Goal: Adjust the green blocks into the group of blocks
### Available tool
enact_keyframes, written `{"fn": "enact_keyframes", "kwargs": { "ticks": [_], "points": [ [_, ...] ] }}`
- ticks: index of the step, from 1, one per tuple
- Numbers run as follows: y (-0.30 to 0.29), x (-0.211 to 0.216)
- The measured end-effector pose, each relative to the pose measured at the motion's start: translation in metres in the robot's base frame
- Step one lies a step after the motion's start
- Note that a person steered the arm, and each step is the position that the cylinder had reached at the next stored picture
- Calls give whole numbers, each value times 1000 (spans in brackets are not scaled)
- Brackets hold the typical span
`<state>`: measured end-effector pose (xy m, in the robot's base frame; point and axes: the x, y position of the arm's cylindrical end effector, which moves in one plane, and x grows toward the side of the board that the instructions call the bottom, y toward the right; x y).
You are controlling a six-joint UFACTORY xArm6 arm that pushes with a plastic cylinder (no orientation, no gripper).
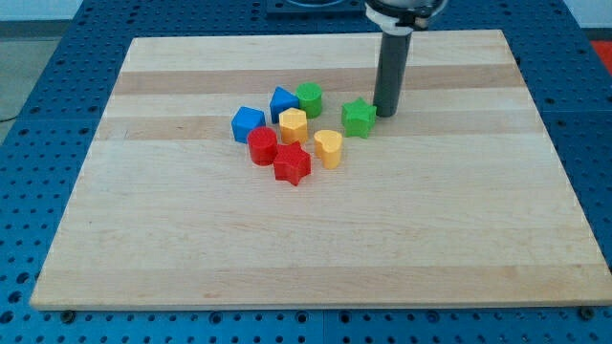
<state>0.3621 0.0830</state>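
The arm has no gripper, just a straight dark rod, so nothing is grasped or held; its tip (385,114) sits on the wooden board (191,248) just to the view's right of the green star block (360,118), right beside it & possibly touching, can't tell for sure. The rod comes down from the view's top, w/ its white collar cut off by the frame edge. The green star sits a bit apart from the rest, to the view's right of the cluster, w/ a small gap between it & the yellow hexagon block (294,124). The other green block (309,98), roundish in shape, is at the cluster's top edge, touching or nearly touching the blue block (283,102) on its left; that blue one's exact shape is hard to make out. A second blue block (248,123), cube-like, is at the cluster's left. Below it sits a red round block (263,145), & just below-right of that a red star block (293,164), the two about touching. A yellow heart block (328,148) lies to the right of the red star, below the yellow hexagon. The board rests on a blue perforated table (38,115), visible on all sides.
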Motion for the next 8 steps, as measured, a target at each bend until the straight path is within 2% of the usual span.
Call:
{"fn": "enact_keyframes", "kwargs": {
  "ticks": [2, 3, 4, 5, 8],
  "points": [
    [-37, 0],
    [-36, 0],
    [-8, 1],
    [17, 19],
    [-28, 30]
  ]
}}
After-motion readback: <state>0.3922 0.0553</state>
